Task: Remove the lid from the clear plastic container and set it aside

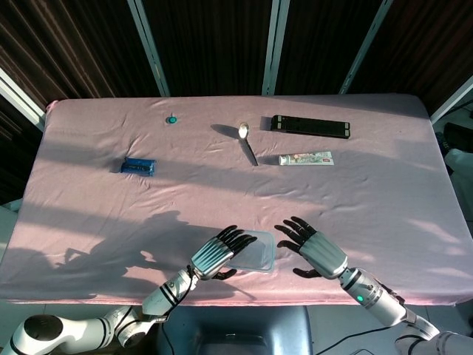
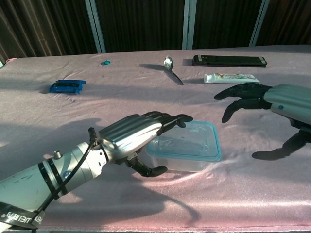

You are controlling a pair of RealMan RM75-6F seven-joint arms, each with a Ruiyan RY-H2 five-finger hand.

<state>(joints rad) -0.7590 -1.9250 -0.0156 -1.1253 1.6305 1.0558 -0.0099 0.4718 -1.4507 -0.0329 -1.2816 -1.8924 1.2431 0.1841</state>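
Note:
The clear plastic container (image 1: 259,252) (image 2: 194,145) with its teal-rimmed lid (image 2: 187,137) on sits near the table's front edge. My left hand (image 1: 216,255) (image 2: 132,136) grips its left end: the fingers lie flat over the lid and the thumb presses the near wall. My right hand (image 1: 313,248) (image 2: 260,98) hovers just right of the container, open with fingers spread, not touching it. The left hand hides the container's left part.
Further back lie a spoon (image 1: 247,144) (image 2: 171,68), a black bar-shaped device (image 1: 310,126) (image 2: 229,60), a toothpaste tube (image 1: 305,158) (image 2: 231,77), a blue object (image 1: 139,166) (image 2: 66,86) and a small teal piece (image 1: 171,119). The pink cloth covers the table (image 1: 384,192).

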